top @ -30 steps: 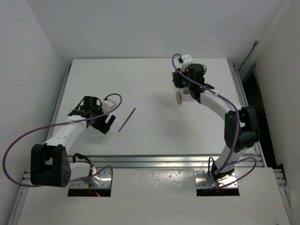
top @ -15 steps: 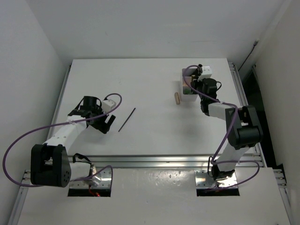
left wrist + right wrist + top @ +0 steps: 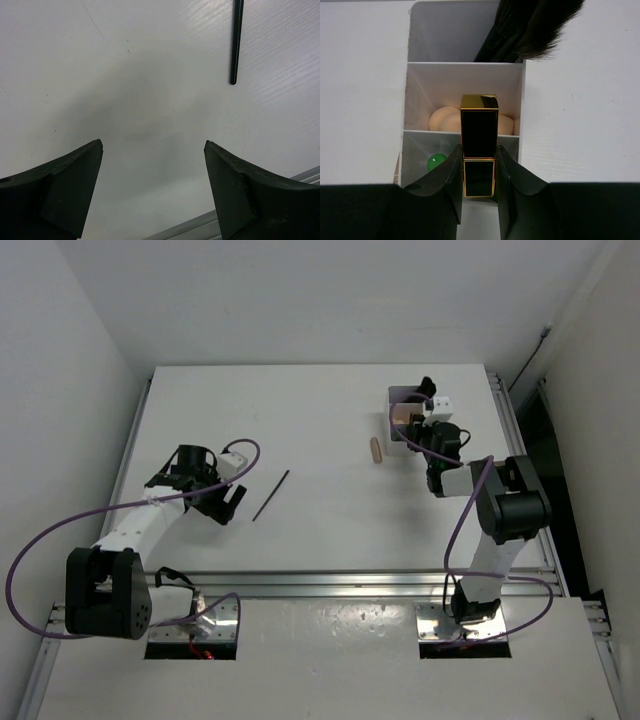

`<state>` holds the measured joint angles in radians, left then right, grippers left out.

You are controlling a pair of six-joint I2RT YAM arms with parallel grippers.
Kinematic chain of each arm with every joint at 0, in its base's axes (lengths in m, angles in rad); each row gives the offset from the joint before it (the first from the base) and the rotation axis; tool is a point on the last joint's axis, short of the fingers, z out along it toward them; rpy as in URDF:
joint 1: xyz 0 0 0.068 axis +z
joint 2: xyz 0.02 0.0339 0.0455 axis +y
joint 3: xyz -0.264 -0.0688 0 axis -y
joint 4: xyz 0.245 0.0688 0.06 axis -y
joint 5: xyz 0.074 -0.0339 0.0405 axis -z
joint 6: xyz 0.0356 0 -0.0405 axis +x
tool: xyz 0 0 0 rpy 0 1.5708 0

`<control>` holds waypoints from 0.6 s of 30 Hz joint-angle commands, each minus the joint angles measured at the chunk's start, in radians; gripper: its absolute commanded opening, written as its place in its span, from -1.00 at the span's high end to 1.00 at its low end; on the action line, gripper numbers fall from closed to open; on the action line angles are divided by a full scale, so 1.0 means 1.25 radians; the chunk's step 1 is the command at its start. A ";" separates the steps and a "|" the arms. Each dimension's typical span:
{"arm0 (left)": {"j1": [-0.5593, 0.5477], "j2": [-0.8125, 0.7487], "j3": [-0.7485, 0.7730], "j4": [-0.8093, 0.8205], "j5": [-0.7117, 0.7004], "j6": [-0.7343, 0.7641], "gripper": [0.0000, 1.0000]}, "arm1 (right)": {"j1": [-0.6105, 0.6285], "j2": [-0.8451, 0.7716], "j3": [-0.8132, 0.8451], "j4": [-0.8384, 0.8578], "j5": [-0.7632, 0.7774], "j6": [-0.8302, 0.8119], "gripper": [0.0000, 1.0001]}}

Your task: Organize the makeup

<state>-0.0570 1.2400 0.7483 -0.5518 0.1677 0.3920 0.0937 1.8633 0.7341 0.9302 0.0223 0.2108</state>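
1. White counter (image 3: 320, 420) is carrying everything; both arms are reaching over it from the near edge.
2. White compartmented box (image 3: 445, 35) is sitting near the far right corner.
3. Right gripper (image 3: 479, 155) is hanging over the box's near end, its fingers clamping the black-and-gold case (image 3: 479, 132) by the lower half.
4. Left gripper (image 3: 153, 145) is hovering by the left edge with its jaws spread wide and nothing between them.
5. Black flared-head brushes (image 3: 530, 25) are leaning in the box's far compartment, bristles sticking out over the right wall.
6. The case is standing upright over the divider between the middle and near compartments; whether it is touching the box floor, I cannot tell.
7. Thin black stick (image 3: 271, 495) is lying flat just right of the left gripper, toward the counter's middle.
8. Beige sponges (image 3: 442, 120) are resting in the middle compartment.
9. Beige cylinder (image 3: 377, 450) is lying on the counter just left of the box.
10. Green tube (image 3: 436, 161) is showing in the near compartment.
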 commanded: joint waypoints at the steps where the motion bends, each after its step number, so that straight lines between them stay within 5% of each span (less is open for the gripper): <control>1: 0.009 -0.002 0.004 0.011 0.003 0.008 -0.77 | 0.000 0.004 0.004 0.106 -0.012 0.022 1.00; 3: 0.009 -0.002 0.004 0.011 0.003 0.008 -0.77 | -0.001 0.003 -0.006 0.107 -0.013 0.024 1.00; 10: 0.009 -0.002 0.004 0.011 0.003 0.008 -0.77 | -0.003 -0.033 -0.047 0.110 -0.013 0.050 0.18; 18: 0.009 -0.002 0.011 0.011 0.011 0.008 -0.77 | 0.010 -0.117 -0.034 0.029 -0.058 -0.004 -0.10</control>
<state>-0.0570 1.2400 0.7483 -0.5518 0.1684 0.3920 0.0956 1.7916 0.6708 0.9382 -0.0151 0.2348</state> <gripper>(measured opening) 0.885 0.537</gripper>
